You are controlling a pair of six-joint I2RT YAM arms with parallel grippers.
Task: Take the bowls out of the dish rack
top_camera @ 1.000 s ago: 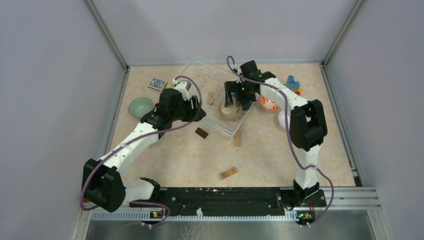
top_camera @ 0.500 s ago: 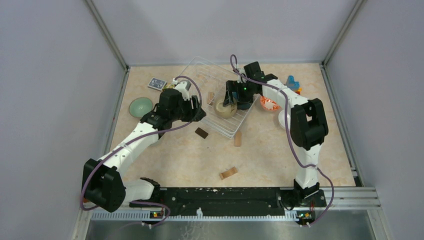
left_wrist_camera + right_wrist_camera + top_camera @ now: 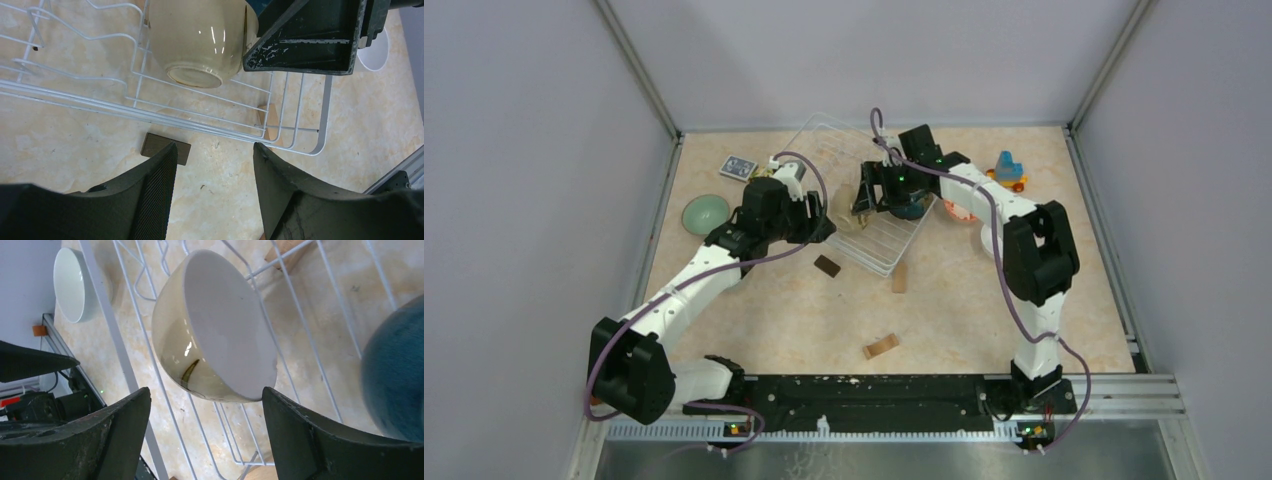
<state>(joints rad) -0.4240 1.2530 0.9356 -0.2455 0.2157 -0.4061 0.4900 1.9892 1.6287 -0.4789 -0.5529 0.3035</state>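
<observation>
In the dish rack [image 3: 874, 255], the beige bowl [image 3: 215, 330] is framed by the spread right claw [image 3: 205, 402]; its rim should be pinched squarely, the teal bowl [image 3: 395, 375] at three o'clock spared. The left claw [image 3: 215, 160] is spread too.

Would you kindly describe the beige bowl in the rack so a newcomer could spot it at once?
On the far middle of the table sits a white wire dish rack. Inside it, in front of the open right pincer, a beige ceramic bowl lies tipped on its side. Unlike the dark teal round bowl beside it, it is pale.
</observation>
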